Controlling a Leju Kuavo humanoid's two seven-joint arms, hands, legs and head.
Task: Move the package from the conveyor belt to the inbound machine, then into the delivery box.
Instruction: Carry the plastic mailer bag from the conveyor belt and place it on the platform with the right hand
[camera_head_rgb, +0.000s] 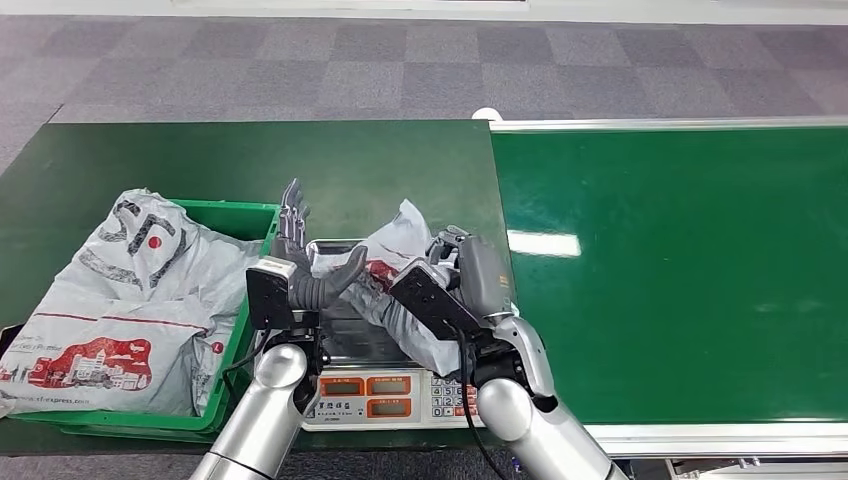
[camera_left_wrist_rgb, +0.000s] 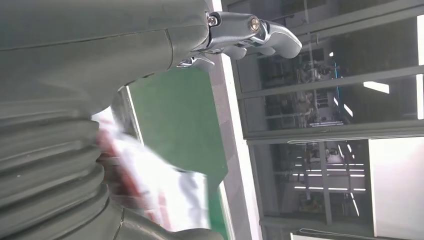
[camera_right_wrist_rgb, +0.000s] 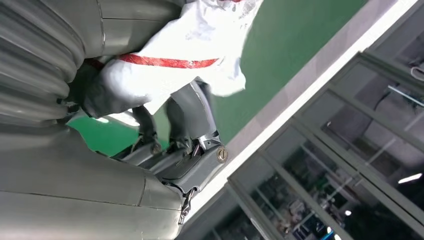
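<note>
Two grey mail bags (camera_head_rgb: 120, 300) fill the green delivery box (camera_head_rgb: 235, 330) at the lower left of the head view, heaped above its rim and spilling over its left edge. Just right of the box's right wall stands the left hand (camera_head_rgb: 305, 265), fingers spread upward and thumb hooked toward the package, holding nothing; its thumb tip lies at or near the package's left side, and contact cannot be judged. The package (camera_head_rgb: 395, 275), a crumpled white and grey bag with red print, sits at the lower middle of the frame over the steel platter of the inbound machine (camera_head_rgb: 385, 395), a scale whose orange displays and keypad face the bottom edge. The right hand (camera_head_rgb: 455, 275) grips the package's right end; the right wrist view shows dark fingers (camera_right_wrist_rgb: 192, 112) curled under the bag's white film (camera_right_wrist_rgb: 195, 45). The scale stands on a dark green table (camera_head_rgb: 250, 165), with bare surface behind it toward the upper left and centre. The table's right edge meets the conveyor belt (camera_head_rgb: 680, 270), a brighter green band taking the right half of the frame, framed by pale metal rails along its top and bottom edges.
</note>
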